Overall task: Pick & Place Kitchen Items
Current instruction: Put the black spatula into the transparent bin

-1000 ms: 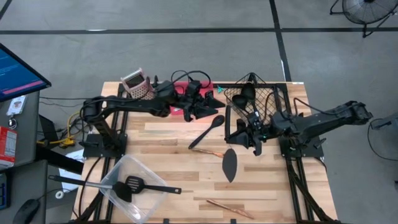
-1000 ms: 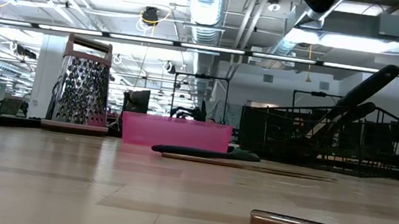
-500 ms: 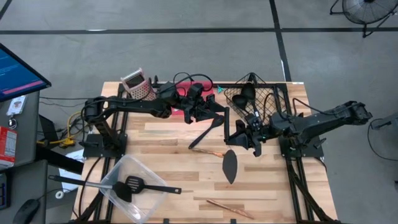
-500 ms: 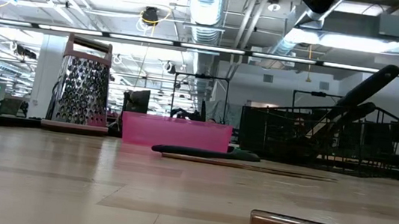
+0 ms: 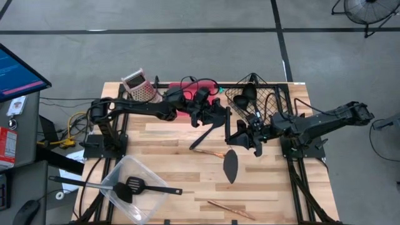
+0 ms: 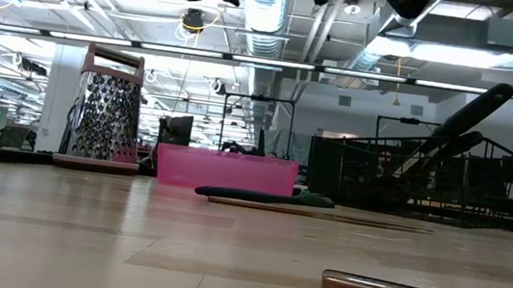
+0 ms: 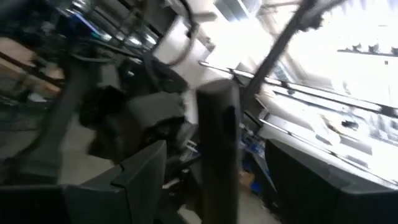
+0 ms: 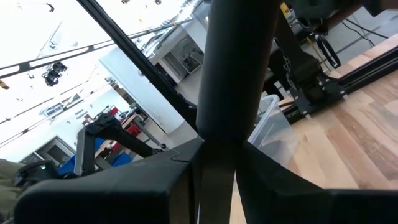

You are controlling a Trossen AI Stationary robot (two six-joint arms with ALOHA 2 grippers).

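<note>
A: Right gripper?

B: Narrow, clamped on the handle of a black plastic spatula with a flat oval blade. It sits just off the near left corner of the black wire basket, as seen from above. The blade points away from the basket, over bare wood.

A: Blade touching the table?

B: Cannot tell.

A: Left gripper?

B: Fingers wide, right beside the basket's left wall. It is over the bowl end of a black long-handled plastic spoon. The wrist view shows a dark bar between the fingers, but whether they touch it I cannot tell.

A: Spoon handle?

B: It slants away from the basket, lying on the wood.

A: Other items?

B: A thin copper-coloured piece lies by the spoon's handle tip. A second copper-coloured piece is well apart from the basket, near the front edge. Black ladles lean inside the basket. A black slotted turner lies in a clear plastic tub, at the corner farthest from the basket.

A: Grater?

B: The metal box grater with pink top stands at the back edge, well left of the basket.
</note>
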